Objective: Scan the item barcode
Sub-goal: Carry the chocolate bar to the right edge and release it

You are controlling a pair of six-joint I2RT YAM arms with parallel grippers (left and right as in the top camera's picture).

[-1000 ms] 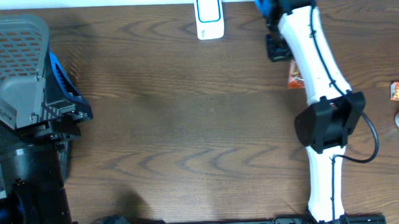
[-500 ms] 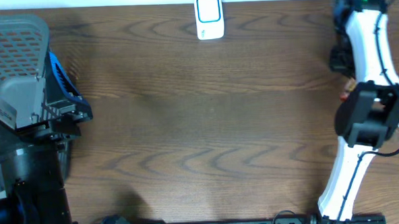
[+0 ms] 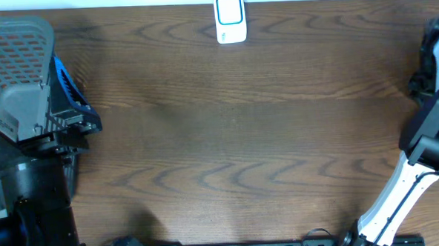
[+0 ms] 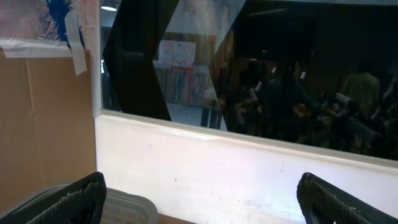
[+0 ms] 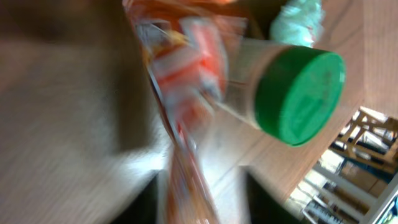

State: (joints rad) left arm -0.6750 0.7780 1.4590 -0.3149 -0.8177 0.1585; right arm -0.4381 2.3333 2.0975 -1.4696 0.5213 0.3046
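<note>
The right arm (image 3: pixel 386 201) has swung away from the scanner (image 3: pixel 230 19) since a second ago and now stands at the right edge of the surface (image 3: pixel 227 137). Through heavy blur its hand (image 5: pixel 202 202) looks parted. The two dark fingers (image 5: pixel 140 202) stand either side of the orange packet (image 5: pixel 186 62), with pale surface showing between the packet and one finger. The packet lies just beside a green-lidded jar (image 5: pixel 292 93). The left hand (image 4: pixel 202 196) has not moved: it is spread wide on nothing and faces a white wall (image 4: pixel 217 174). Further off, the basket (image 3: pixel 15 43) on the left and the scanner at the far edge sit as before.
</note>
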